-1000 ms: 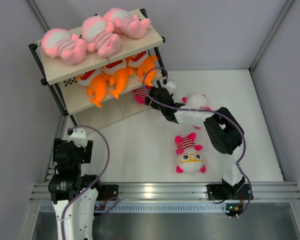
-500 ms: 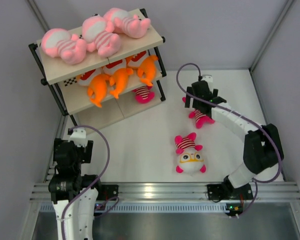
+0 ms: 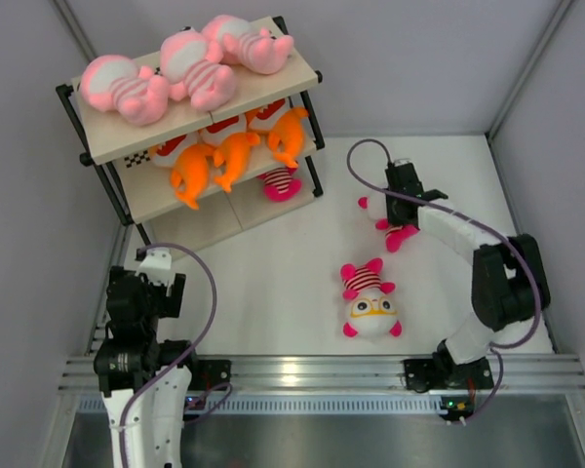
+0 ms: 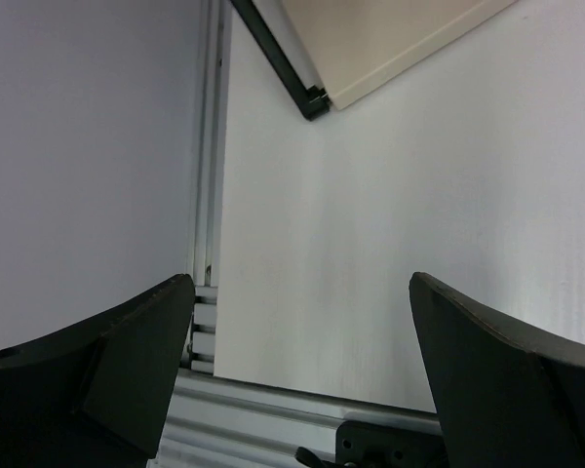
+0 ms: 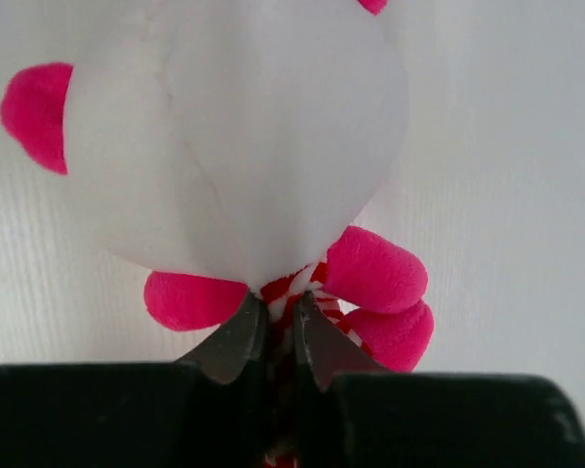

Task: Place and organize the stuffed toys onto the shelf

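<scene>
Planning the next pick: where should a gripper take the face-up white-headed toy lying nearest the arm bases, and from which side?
Probably its striped torso, from straight above, fingers across it. The toy lies flat on its back; its round head, on the near side, looks too wide to pinch, and the torso is narrowest.

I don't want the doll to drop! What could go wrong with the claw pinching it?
The right gripper pinches only a thin fold of striped shirt below the big head of the white-headed toy, so it might slip or swing when lifted. The orange toys hang over the middle board of the shelf, so reaching underneath could knock one off.
</scene>
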